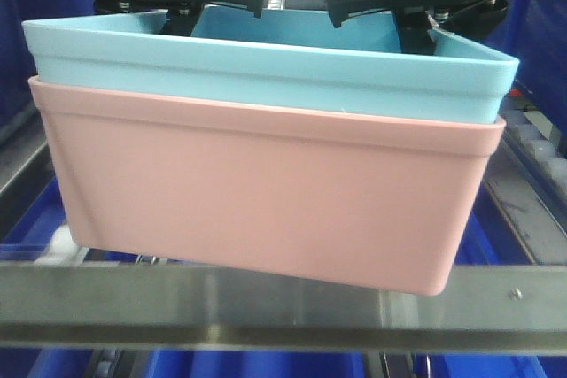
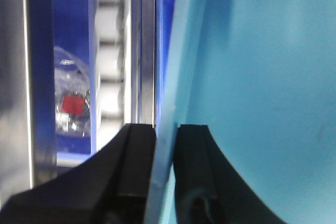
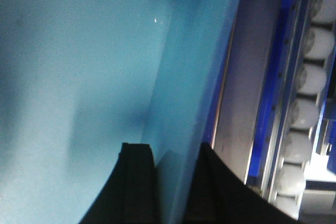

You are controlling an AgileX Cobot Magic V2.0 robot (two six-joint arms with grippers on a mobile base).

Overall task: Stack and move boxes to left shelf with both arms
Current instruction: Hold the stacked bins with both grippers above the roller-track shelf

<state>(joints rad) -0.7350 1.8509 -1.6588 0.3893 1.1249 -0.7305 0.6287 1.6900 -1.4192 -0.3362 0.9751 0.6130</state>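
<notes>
Mostly hidden, the blue box [image 1: 266,75] nests inside the pink box [image 1: 266,192].

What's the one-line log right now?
blue tub nested in pink tub; left gripper shut on blue tub; right gripper shut on blue tub

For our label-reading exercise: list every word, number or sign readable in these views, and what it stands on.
No text can be read.
The blue box and pink box show no print.
The red patch in the clear bag is too blurred to read.
</notes>
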